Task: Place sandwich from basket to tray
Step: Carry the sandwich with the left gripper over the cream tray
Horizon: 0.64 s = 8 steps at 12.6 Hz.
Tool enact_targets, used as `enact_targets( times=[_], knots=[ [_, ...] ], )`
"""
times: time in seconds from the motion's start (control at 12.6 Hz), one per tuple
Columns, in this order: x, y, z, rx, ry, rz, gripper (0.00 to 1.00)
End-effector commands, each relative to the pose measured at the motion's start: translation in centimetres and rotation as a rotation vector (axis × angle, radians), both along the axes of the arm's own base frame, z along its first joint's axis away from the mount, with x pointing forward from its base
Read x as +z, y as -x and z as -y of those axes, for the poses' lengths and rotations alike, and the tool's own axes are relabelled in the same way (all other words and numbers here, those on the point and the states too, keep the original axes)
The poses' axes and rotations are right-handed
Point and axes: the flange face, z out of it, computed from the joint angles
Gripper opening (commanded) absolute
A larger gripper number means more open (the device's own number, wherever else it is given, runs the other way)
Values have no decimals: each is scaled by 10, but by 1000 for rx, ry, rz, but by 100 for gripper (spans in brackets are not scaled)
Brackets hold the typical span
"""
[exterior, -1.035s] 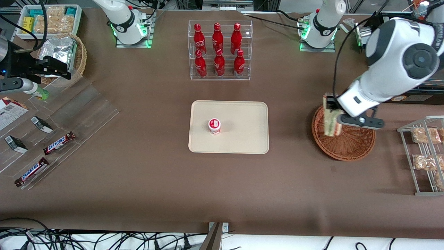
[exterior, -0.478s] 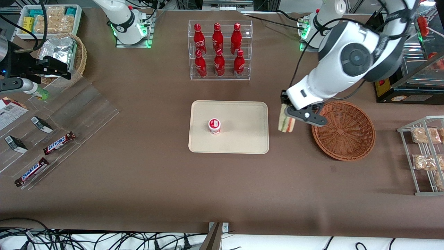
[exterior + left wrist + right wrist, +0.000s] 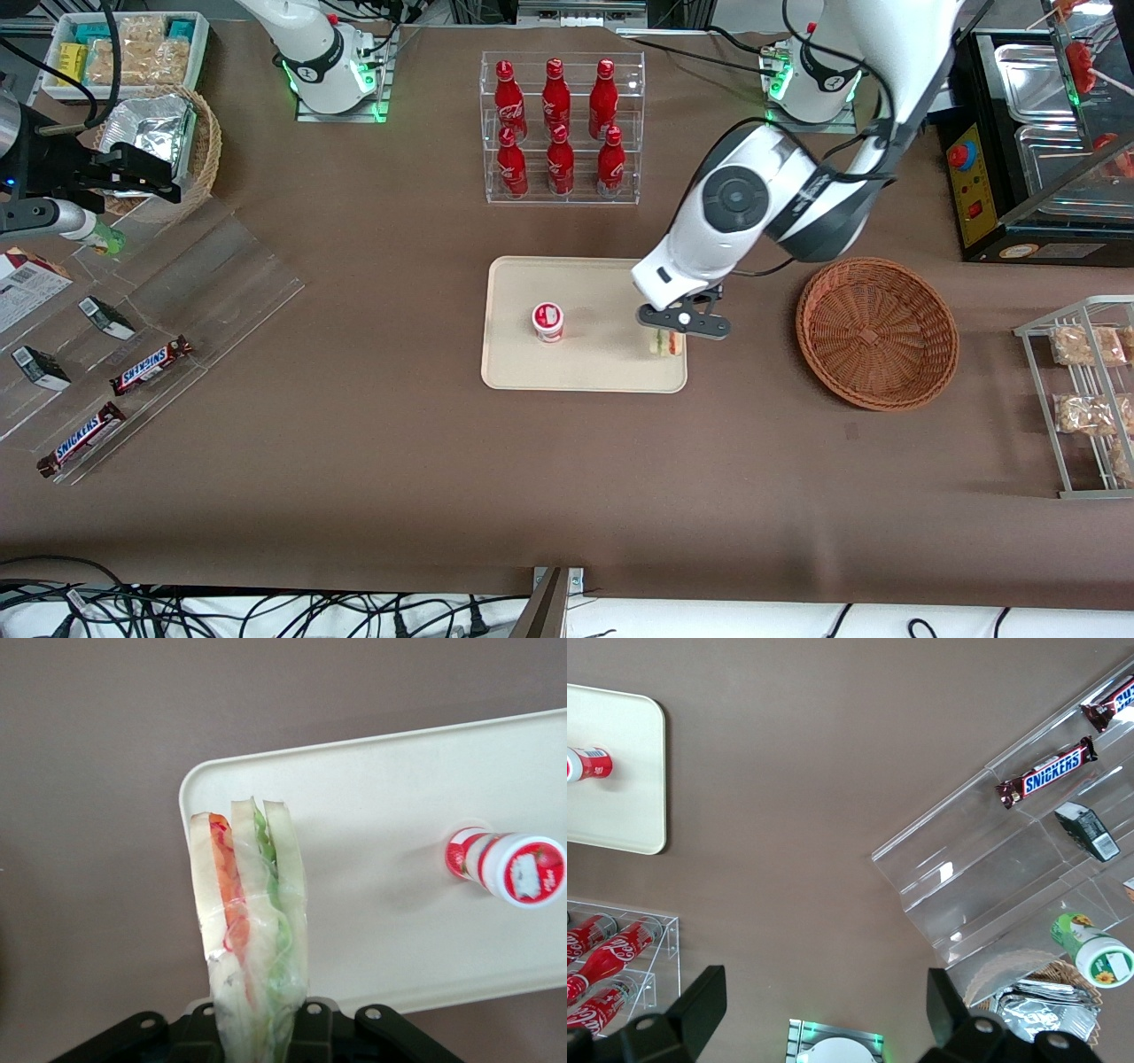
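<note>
Moved from round reddish-brown wicker basket (image 3: 877, 332): tool (image 3: 666, 340) clamps wrapped triangular white-bread sandwich (image 3: 251, 930) hanging over flat cream-beige tray (image 3: 585, 368) edge nearest that basket.

Left arm bent low, gripper (image 3: 666, 341) pointing down, fingers clamped on sandwich (image 3: 251, 930)

Colours around the cream tray (image 3: 585, 368)

Sandwich (image 3: 251, 930) white, orange, green above tray; basket (image 3: 877, 332) reddish-brown weave; desk (image 3: 443, 478) brown; end effector (image 3: 666, 341) black.

Counter (image 3: 425, 461), brown-covered: tray (image 3: 585, 368) under the fingers (image 3: 663, 330); basket (image 3: 877, 332) and bottle rack (image 3: 562, 128) well apart from them.
</note>
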Motion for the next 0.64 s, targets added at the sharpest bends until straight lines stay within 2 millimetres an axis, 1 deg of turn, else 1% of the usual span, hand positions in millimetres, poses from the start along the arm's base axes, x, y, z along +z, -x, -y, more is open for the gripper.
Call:
enact_targets(
  times=[0.0,0.16,0.32,0.56],
  knots=[
    [-28,9,10,12,-8,68,0],
    [-49,22,13,1,-25,82,0],
    [-71,28,21,-26,-36,72,0],
    [-99,34,26,-28,-78,80,0]
  ],
)
